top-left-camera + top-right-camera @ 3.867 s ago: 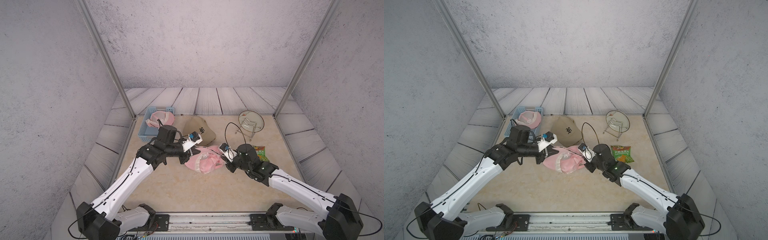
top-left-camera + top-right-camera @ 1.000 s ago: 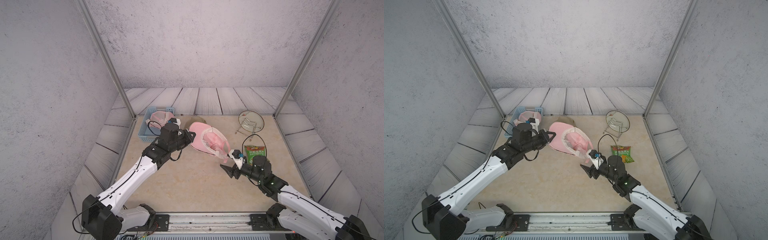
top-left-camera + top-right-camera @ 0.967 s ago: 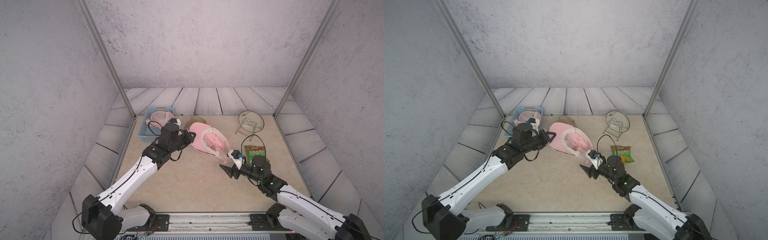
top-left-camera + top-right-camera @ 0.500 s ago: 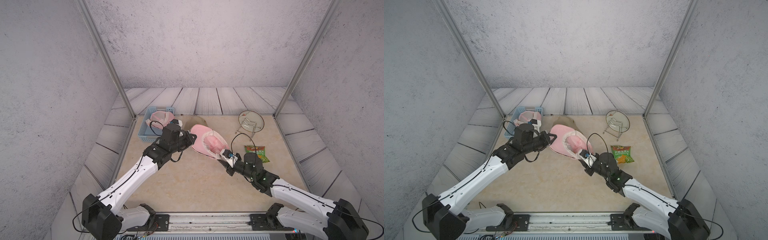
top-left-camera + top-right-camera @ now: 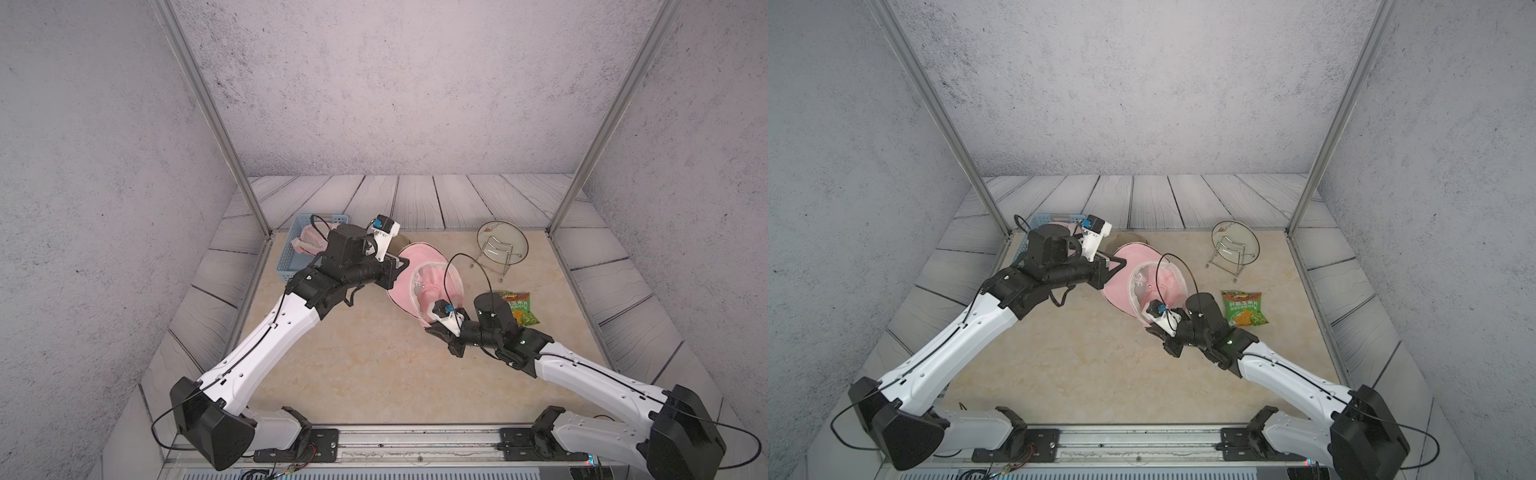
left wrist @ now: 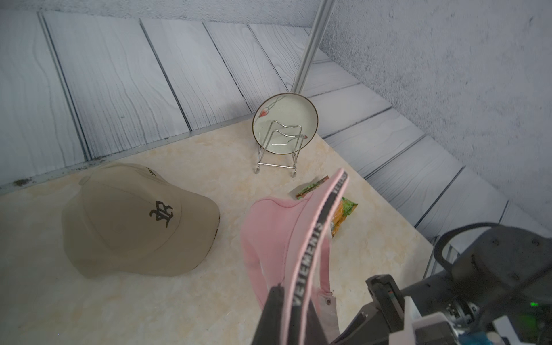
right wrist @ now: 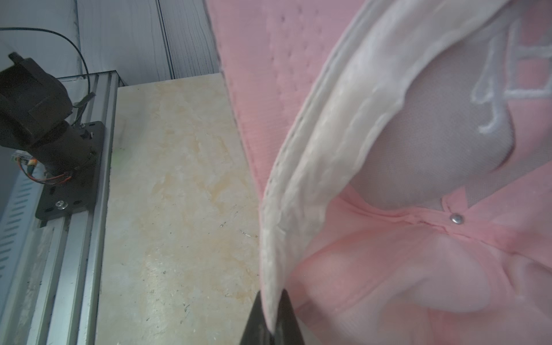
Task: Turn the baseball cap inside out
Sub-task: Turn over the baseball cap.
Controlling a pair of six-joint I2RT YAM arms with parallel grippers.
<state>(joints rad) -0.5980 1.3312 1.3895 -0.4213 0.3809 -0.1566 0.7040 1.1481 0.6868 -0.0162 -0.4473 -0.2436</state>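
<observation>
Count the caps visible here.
3: a pink cap held by the left tool and right tool; a beige cap lying behind it; an apparent third cap, pink, partly hidden, in the blue basket.

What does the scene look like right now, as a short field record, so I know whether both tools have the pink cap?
pink cap: held at two edges, opening upward, lining showing
left tool: shut on the cap's black lettered brim edge
right tool: shut on the cap's white sweatband
beige cap: resting on the table, untouched
blue basket: back left, pink item inside
plate: upright in wire stand
snack bag: flat beside right arm
</observation>
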